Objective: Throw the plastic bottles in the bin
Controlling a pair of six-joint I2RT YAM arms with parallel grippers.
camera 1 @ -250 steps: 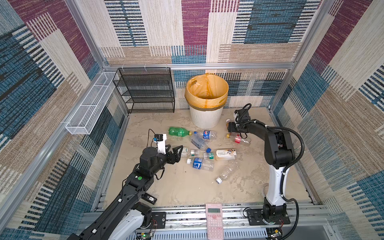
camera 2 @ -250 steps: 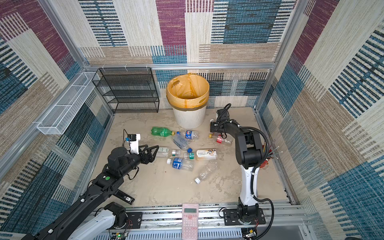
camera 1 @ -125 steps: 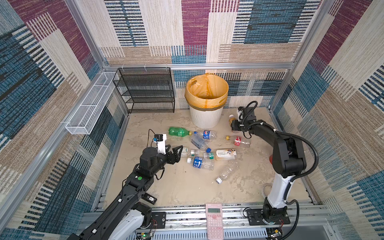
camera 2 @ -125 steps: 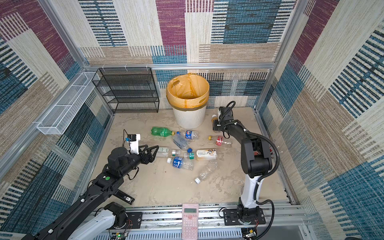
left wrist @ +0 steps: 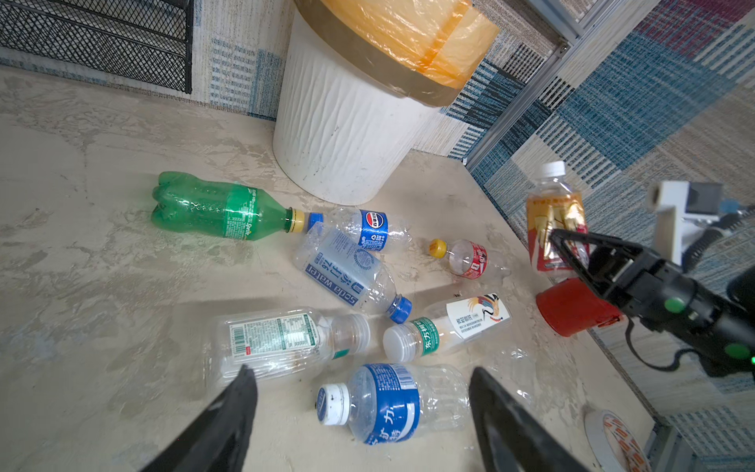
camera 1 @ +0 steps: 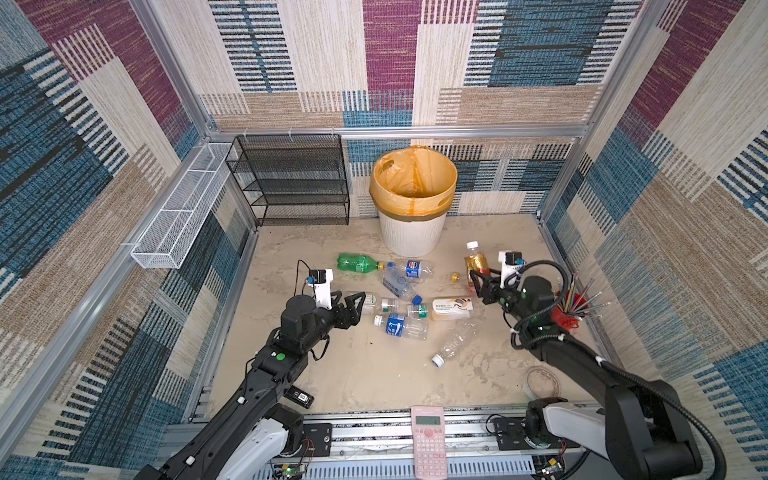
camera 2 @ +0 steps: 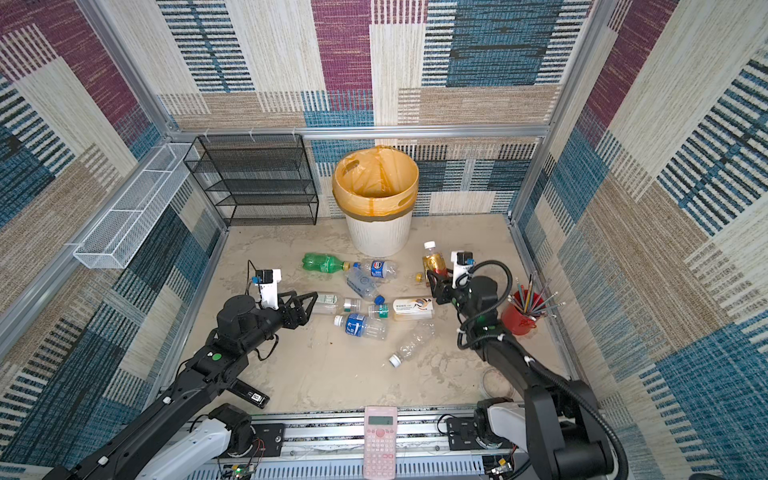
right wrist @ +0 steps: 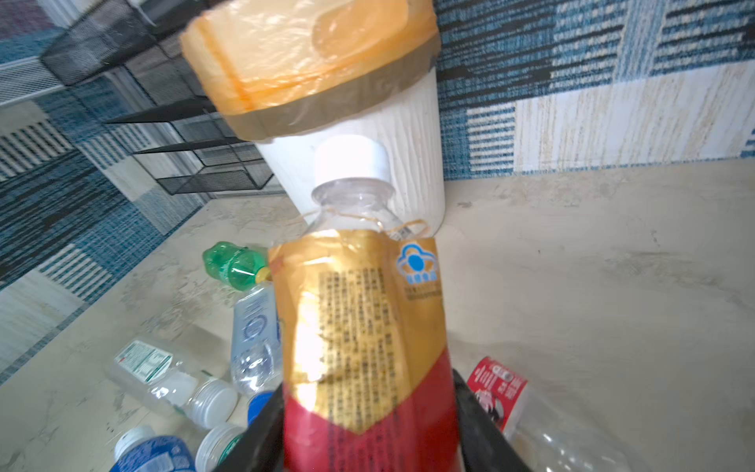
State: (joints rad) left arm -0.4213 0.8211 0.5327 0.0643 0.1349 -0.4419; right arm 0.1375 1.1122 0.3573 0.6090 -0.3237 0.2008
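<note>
Bottles [camera 1: 405, 326] lie scattered on the surface [camera 1: 353, 365], on the near side of the bin [camera 1: 413, 232], which stands by the far wall. A gold bottle [right wrist: 363, 327] with a white cap is upright to the right of the pile, near and to the right of the bin. We see the right tool [right wrist: 367, 425] clamped on its lower half, one finger on each side. Whether its base touches the surface we cannot tell. The left tool [left wrist: 359, 370] is at the pile's left edge, its fingers apart and holding nothing, with a clear bottle [left wrist: 282, 343] just beside it.
</note>
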